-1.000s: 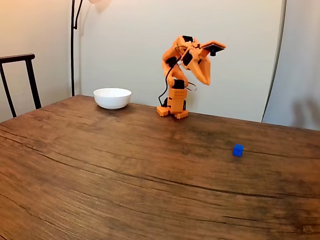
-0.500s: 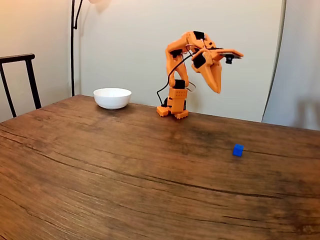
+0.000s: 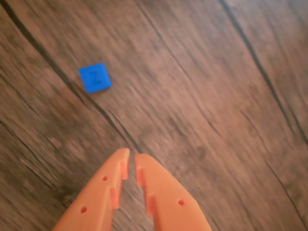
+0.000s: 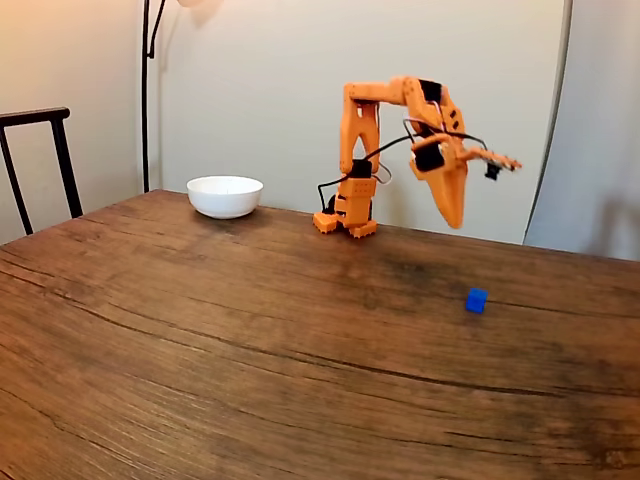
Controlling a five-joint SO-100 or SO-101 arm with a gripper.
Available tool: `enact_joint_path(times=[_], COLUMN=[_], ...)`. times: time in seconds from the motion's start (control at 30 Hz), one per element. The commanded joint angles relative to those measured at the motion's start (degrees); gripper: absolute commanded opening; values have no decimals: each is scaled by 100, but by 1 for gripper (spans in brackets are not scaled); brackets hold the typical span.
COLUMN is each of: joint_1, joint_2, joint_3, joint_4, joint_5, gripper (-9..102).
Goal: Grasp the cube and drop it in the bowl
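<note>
The tiny bright blue cube (image 4: 476,300) lies on the wooden table at the right in the fixed view; the wrist view has the cube (image 3: 95,77) at upper left. My orange gripper (image 4: 453,222) hangs in the air, pointing down, above and a little left of the cube. In the wrist view the gripper (image 3: 132,155) is shut, its two fingertips nearly touching with nothing between them, and the cube lies beyond and left of the tips. The white bowl (image 4: 225,196) stands at the table's far left, well away from the cube.
The arm's base (image 4: 345,222) stands at the table's far edge, right of the bowl. A dark chair (image 4: 38,160) and a lamp pole (image 4: 146,95) stand beyond the table's left side. The wooden table (image 4: 250,370) stretches wide toward the camera.
The arm has unfolded and swung right, carrying the gripper outward and lower toward the cube's side. The cube and bowl have not moved.
</note>
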State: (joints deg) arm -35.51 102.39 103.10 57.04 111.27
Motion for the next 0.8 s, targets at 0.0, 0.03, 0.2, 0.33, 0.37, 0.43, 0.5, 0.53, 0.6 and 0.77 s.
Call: enact_joint_path(times=[0.0,0.03,0.2,0.33,0.37,0.43,0.5,0.53,0.6,0.77], joint_1=[-62,-79,-193,-316,-343,-396,-413,-431,-475,-642], joint_2=[-123,-202,-589,-844,-896,-993,-1063,-1081,-1099,-1230], joint_3=[-378,-431,-580,-527,-519,-519,-527,-527,-519,-519], joint_4=[-88,-88,-114,-580,-677,-756,-756,-756,-756,-756], joint_5=[18,18,0,-53,-62,-70,-70,-88,-149,-149], gripper=[1,1,14,22,23,26,29,31,35,41])
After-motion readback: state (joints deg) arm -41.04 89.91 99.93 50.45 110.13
